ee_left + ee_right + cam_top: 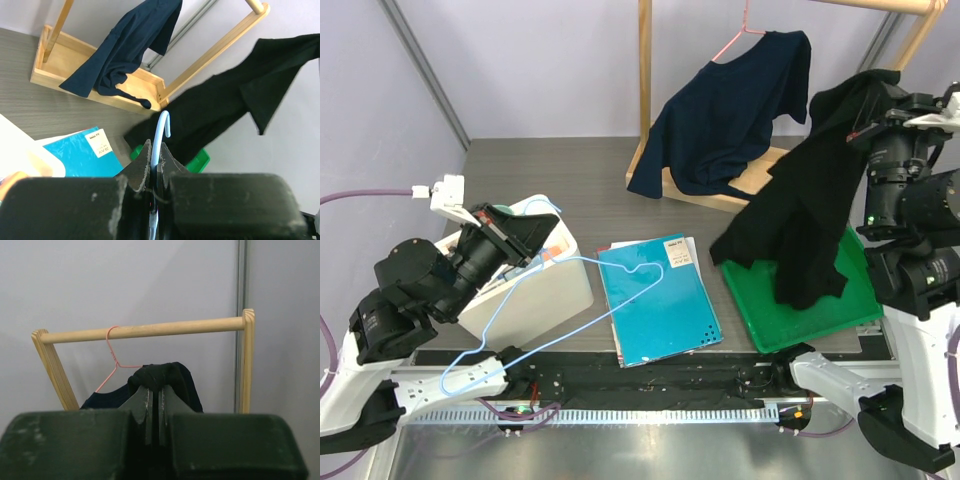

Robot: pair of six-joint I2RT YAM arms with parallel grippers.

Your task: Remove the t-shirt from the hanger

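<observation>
My right gripper [863,132] is shut on a bunch of a black t-shirt [800,220] and holds it high. The shirt hangs free, its lower end draped over a green tray [820,322]. In the right wrist view the black fabric [160,376] bulges over my shut gripper [155,388]. My left gripper [530,238] is shut on a bare light blue wire hanger [582,262] that slants over the white bin. In the left wrist view its hook [163,125] sticks out past my gripper [156,150]. The black shirt [225,105] hangs apart from it.
A navy t-shirt [730,110] hangs on a pink hanger [732,42] on the wooden rack [645,60] at the back. A white bin [550,295] stands under the left gripper. Teal booklets [660,300] lie mid-table.
</observation>
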